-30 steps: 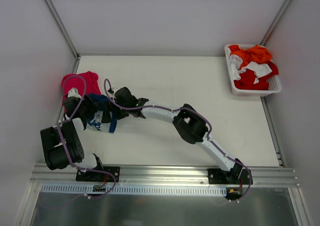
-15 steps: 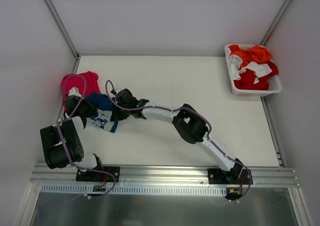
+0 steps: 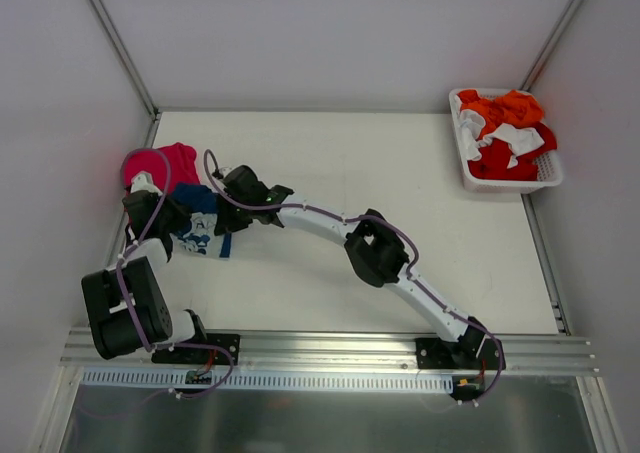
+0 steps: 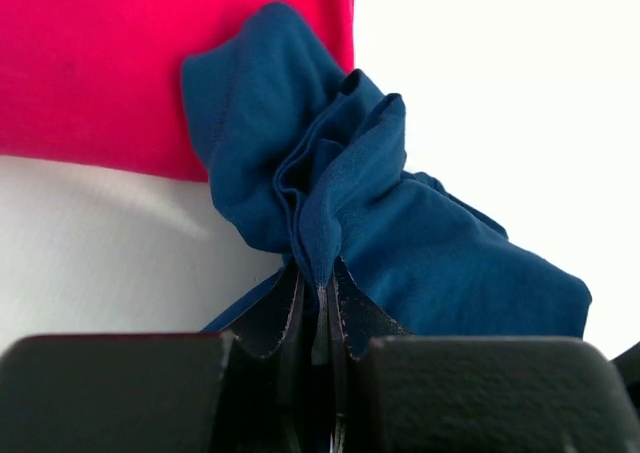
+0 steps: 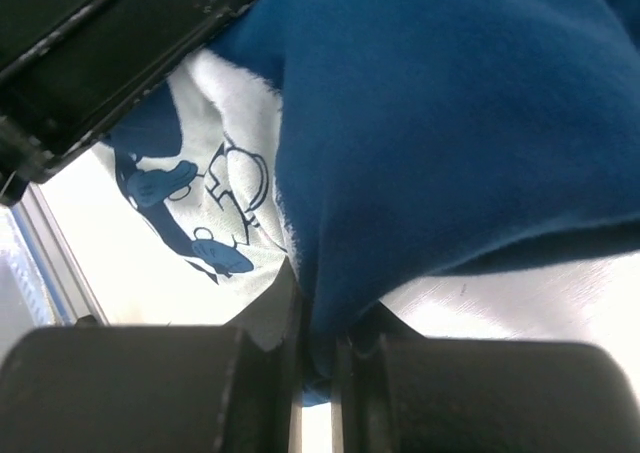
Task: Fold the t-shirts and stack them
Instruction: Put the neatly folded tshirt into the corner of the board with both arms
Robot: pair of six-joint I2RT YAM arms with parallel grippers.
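Though vague overhead, print (image 5: 215, 213) on t-shirt (image 5: 450, 123)

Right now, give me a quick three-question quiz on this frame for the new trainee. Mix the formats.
1. Short answer: on which side of the table does the pinkish-red t-shirt lie?
2. True or false: the left end effector stands open and empty.
3. Multiple choice: the right end effector is clamped on: A the navy t-shirt; B the pinkish-red t-shirt; C nothing.

Key: 1 the left side, towards the far corner. 2 false, it is shut on the navy t-shirt. 3 A.
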